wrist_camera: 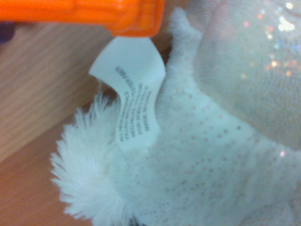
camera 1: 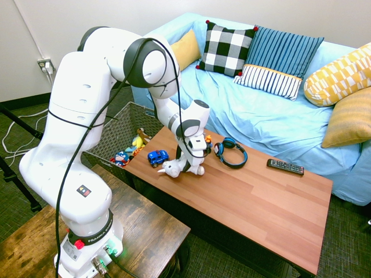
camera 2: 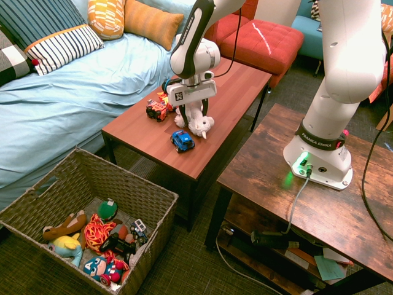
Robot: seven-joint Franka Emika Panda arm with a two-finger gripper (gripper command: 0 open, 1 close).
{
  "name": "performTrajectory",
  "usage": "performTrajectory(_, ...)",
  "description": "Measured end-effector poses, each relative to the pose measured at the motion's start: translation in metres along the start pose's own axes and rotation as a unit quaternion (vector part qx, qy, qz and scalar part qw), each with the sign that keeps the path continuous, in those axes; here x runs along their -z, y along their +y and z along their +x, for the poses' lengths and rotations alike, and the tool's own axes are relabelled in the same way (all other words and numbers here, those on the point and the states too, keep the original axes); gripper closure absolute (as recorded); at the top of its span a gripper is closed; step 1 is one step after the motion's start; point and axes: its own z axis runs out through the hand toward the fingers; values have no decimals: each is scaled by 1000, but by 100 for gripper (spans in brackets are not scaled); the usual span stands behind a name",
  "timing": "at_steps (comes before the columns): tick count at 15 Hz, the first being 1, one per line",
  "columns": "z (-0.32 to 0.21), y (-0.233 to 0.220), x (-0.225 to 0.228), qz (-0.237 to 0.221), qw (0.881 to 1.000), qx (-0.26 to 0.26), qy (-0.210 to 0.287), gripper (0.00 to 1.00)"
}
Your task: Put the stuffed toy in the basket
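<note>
One stuffed toy [camera 2: 195,121] on table [camera 2: 245,80] w/ pincer [camera 2: 194,110] straddling it, grip unclear; one basket [camera 2: 147,190]; one blue car [camera 2: 182,141].

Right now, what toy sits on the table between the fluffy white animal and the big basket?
The blue toy car sits between the stuffed toy and the basket, clearest in the second exterior view.

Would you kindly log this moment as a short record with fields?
toy: white plush lying on the coffee table, beside the blue car
gripper: pointing down over the plush, fingers either side of it; grip not confirmed
basket: wicker, on the floor off the table's end, already holding other toys
also on table: headphones, remote
task state: plush not yet in the basket
</note>
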Motion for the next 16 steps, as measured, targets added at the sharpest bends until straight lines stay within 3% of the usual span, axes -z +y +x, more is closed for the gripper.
performTrajectory(4, -3, -1, 1, 3, 1000, 21, -4, 100)
performTrajectory(8, -9, -2, 9, 11, 996, 83, -5, 100)
performTrajectory(11, -10, 12, 29, 23, 994, 111, 1, 100)
performTrajectory(16, -26, 45, 92, 63, 992, 105, 11, 100)
